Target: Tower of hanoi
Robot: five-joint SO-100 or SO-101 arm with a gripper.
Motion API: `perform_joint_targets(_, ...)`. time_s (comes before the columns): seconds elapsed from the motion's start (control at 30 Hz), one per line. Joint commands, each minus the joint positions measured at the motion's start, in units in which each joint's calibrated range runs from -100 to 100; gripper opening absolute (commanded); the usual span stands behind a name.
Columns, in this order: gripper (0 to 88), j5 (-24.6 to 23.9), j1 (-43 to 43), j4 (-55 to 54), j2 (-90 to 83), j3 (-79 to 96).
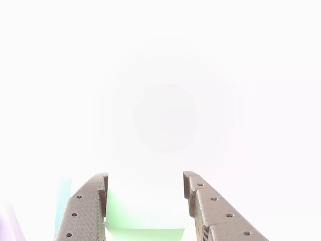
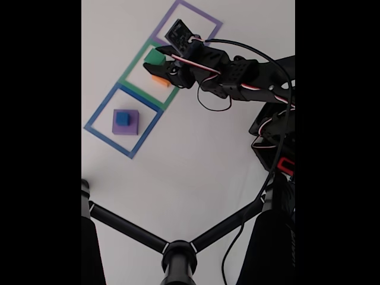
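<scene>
No writing can be read. On the white tabletop (image 2: 196, 160), 3 taped square outlines run in a diagonal row. The blue outline (image 2: 123, 120) holds a small blue cube (image 2: 122, 119) atop a flat purple block (image 2: 126, 122). The black arm reaches over the green outline (image 2: 146, 73); its claw (image 2: 159, 64) grips a green cube (image 2: 155, 57), with an orange block (image 2: 160, 80) just beside. The other view is overexposed: ribbed grey fingers (image 1: 85, 211) flank a pale green face.

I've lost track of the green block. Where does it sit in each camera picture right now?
Fixed view: the green block sits in the green-outlined square, upper left, at the tip of the hand, above an orange block.
Other view: washed out by glare; a green patch shows at bottom centre between the two fingers, probably the block.
Shared landmark: the hand.
</scene>
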Motion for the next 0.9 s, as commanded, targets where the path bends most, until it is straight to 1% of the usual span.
perform_joint_targets(0.0,7.5,0.59,0.67,20.23,-10.84,-10.93)
perform_joint_targets(0.17,7.4,0.59,3.74,42.82,-13.58,-27.66)
perform_joint_targets(0.4,7.4,0.59,7.77,63.71,-12.37,-48.38)
perform_joint_targets(0.67,7.3,0.59,11.99,78.77,-11.08,-64.2)
perform_joint_targets(0.87,7.4,0.59,15.63,83.87,-10.76,-69.38)
